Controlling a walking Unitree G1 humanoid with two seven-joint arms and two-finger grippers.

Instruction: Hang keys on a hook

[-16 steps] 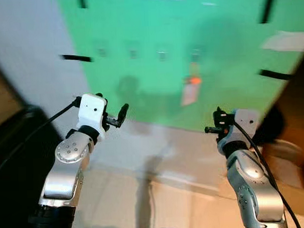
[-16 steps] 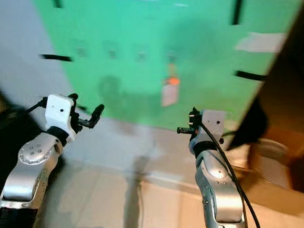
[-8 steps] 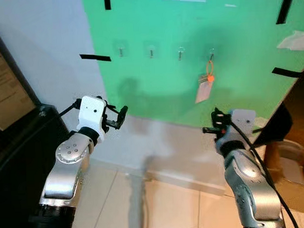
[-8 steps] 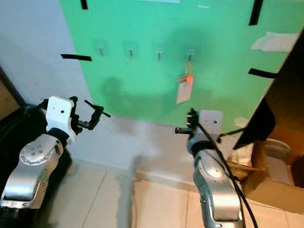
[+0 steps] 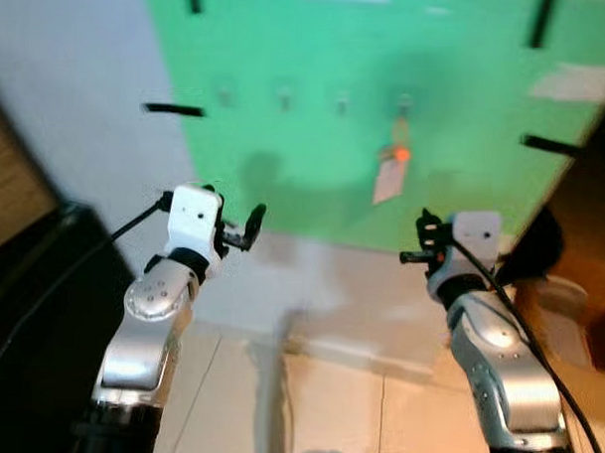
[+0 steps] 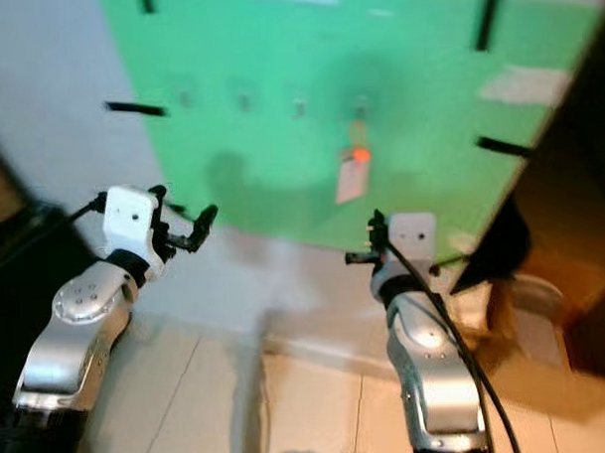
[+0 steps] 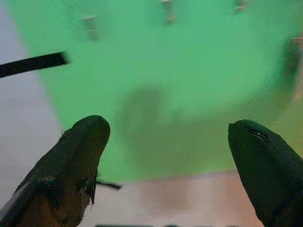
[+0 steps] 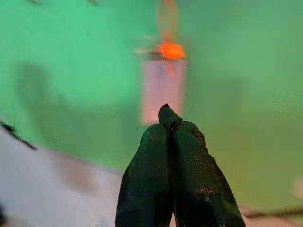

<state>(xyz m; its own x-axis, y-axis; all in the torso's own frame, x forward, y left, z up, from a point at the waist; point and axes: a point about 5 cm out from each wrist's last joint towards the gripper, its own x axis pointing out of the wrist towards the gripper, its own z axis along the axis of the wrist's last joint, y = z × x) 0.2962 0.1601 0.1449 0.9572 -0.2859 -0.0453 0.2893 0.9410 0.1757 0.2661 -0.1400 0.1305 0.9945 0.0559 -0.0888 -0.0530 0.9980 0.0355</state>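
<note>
I've got the keys point(image 5: 390, 176) hanging on the rightmost hook point(image 5: 405, 105) of the green board point(image 5: 310, 167), tag dangling straight down. They sit up and ahead of my right tool point(image 5: 415, 252), which is the nearer one, fingers pressed together and empty. My left tool point(image 7: 170, 156) is spread wide with nothing in it, facing bare hooks. The right wrist view puts the orange fob point(image 8: 171, 49) dead ahead above the fingertips; the head views are blurred.

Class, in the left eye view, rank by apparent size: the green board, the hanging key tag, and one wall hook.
1. green board, by far the largest.
2. key tag, small and pale.
3. wall hook, a tiny blurred speck, smallest.
All three sit on the same wall, so nearness hardly skews this.
</note>
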